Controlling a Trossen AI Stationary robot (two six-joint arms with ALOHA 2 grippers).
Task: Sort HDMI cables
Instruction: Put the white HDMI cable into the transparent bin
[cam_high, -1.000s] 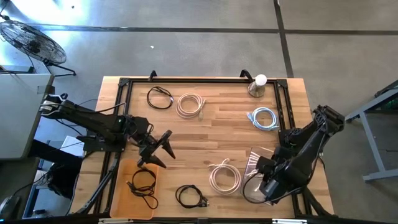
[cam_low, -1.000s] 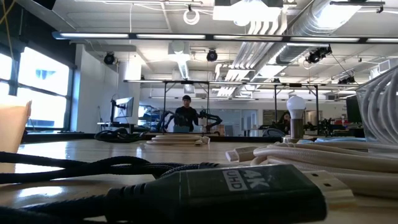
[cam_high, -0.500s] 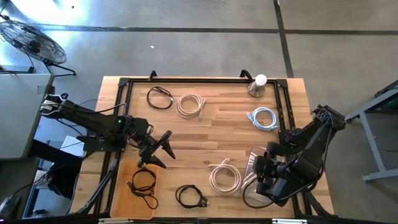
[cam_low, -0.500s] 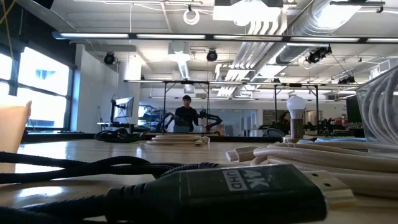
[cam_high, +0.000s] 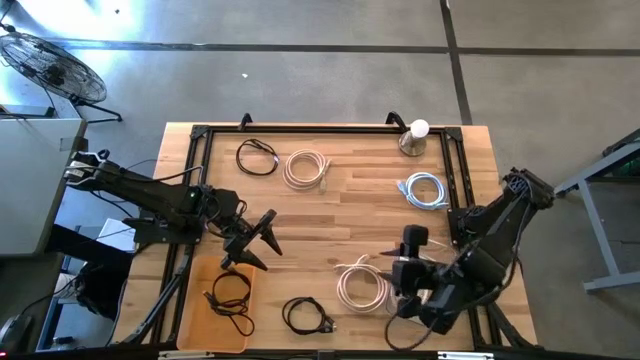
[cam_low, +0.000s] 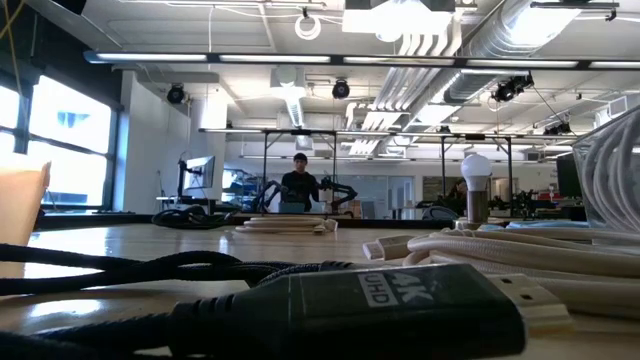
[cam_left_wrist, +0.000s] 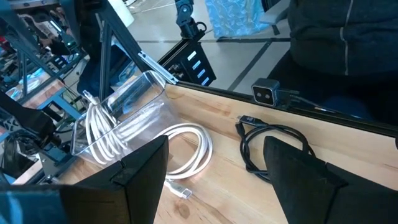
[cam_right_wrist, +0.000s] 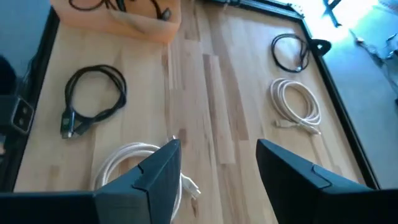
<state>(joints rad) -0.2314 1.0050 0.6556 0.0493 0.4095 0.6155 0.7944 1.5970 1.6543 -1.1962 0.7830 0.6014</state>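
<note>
Right gripper (cam_high: 400, 275) with fingers spread, empty, hovering just beside white coil (cam_high: 360, 285) at near table edge; nearer than left gripper (cam_high: 262, 240), also spread, waiting above orange tray (cam_high: 200, 312).

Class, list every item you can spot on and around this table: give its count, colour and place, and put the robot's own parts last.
Black cable coils: three; far left, near edge, one in tray.
White cable coils: two loose; far middle, near middle.
Bluish-white coil: one, far right.
Orange tray: one, near left.
Clear bin: one, holding white cable, near right.
Bulb on stand: one, white, far right corner.
Left gripper: open, above tray.
Right gripper: open, beside near white coil.
</note>
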